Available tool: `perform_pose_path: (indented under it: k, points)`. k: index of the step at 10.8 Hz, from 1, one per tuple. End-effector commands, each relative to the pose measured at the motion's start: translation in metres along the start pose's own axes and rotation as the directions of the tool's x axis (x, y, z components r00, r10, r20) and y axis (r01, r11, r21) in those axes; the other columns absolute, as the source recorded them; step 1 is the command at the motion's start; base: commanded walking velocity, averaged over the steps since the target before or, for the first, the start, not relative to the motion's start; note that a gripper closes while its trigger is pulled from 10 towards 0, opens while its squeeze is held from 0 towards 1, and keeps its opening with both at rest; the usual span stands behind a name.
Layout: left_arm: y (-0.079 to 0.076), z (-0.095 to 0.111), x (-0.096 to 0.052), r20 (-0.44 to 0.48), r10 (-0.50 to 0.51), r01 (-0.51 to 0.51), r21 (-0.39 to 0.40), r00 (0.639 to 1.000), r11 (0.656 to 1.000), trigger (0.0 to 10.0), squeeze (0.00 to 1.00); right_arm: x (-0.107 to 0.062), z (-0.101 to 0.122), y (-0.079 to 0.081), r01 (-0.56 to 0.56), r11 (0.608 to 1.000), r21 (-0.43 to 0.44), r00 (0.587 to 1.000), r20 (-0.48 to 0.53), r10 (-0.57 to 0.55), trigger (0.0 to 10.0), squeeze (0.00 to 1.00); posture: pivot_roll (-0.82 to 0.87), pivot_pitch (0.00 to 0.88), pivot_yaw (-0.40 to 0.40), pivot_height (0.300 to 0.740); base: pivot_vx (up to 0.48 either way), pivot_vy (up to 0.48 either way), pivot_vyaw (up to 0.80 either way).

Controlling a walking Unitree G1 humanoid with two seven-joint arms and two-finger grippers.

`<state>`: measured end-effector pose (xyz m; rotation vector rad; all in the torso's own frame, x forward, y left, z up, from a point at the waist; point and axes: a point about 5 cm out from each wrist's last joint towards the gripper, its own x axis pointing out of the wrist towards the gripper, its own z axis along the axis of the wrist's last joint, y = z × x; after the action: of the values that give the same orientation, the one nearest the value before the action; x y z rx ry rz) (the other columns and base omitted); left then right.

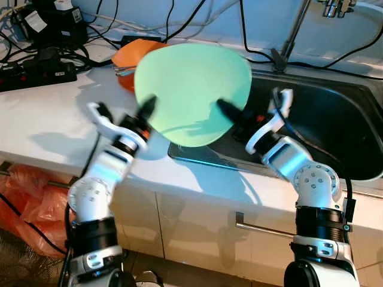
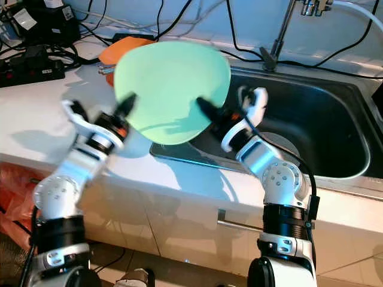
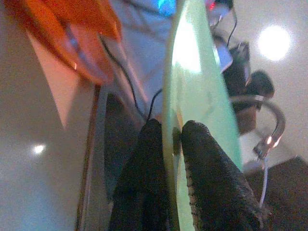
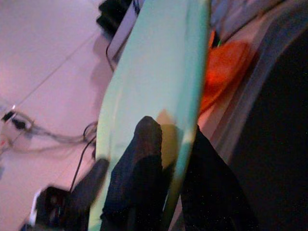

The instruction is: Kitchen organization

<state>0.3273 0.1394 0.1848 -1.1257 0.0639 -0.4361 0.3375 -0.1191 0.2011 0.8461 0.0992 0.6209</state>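
The green plate (image 1: 191, 92) is held tilted between both hands, above the tabletop (image 1: 48, 119) edge beside the sink (image 1: 335, 125). The left hand (image 1: 146, 109) is clamped on one rim, the right hand (image 1: 226, 109) on the opposite rim. The orange dishes (image 1: 134, 54) lie beyond the left hand; the sink lies to the right hand's outer side.

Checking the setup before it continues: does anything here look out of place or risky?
The power strip and tangled cables lie on the counter beside the sink, close to water. The green plate, pinched at its rim by the left tool and right tool, looks intact.
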Motion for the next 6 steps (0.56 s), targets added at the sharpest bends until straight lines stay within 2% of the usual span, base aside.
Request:
perform_pose_path:
  k: [1, 3, 6]
  points:
    - [-0.016, -0.004, 0.005, -0.035, -0.065, 0.067, 0.048, 0.997, 0.997, 10.0, 1.00, -0.001, 0.005, -0.007, 0.070, 0.997, -0.043, 0.997, 0.024, -0.069, 0.0, 0.00, 0.09, 0.069, -0.020, 0.740, 0.000, 0.000, 0.00]
    - [-0.015, -0.005, 0.004, -0.036, -0.055, 0.057, 0.062, 0.998, 0.996, 10.0, 1.00, -0.002, 0.012, -0.006, 0.069, 0.997, -0.039, 0.995, 0.080, -0.066, 0.0, 0.00, 0.09, 0.069, -0.019, 0.740, 0.000, 0.000, 0.00]
    - [-0.018, -0.008, 0.001, -0.062, -0.041, 0.051, 0.169, 0.997, 0.984, 10.0, 1.00, -0.007, 0.030, -0.023, 0.174, 0.984, 0.037, 0.960, 0.215, -0.178, 0.0, 0.00, 0.09, 0.070, -0.020, 0.740, 0.000, 0.000, 0.00]
